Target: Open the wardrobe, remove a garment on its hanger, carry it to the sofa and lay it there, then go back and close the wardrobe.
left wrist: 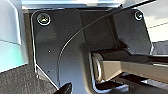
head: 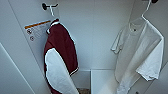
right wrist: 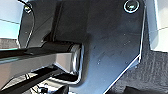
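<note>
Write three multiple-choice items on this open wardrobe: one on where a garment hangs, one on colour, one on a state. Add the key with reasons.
1. In the head view, the white T-shirt hangs
A. at the picture's right
B. at the picture's left
C. on the wardrobe floor

2. The top hanging under the warning label is
A. blue and yellow
B. dark red with white
C. all black

3. The white T-shirt is
A. folded on a shelf
B. lying on a sofa
C. hanging on its hanger

Key: 1 A, it hangs opposite the dark red top. 2 B, a dark red body with a white sleeve. 3 C, the hanger's neck rises from its collar.
</note>
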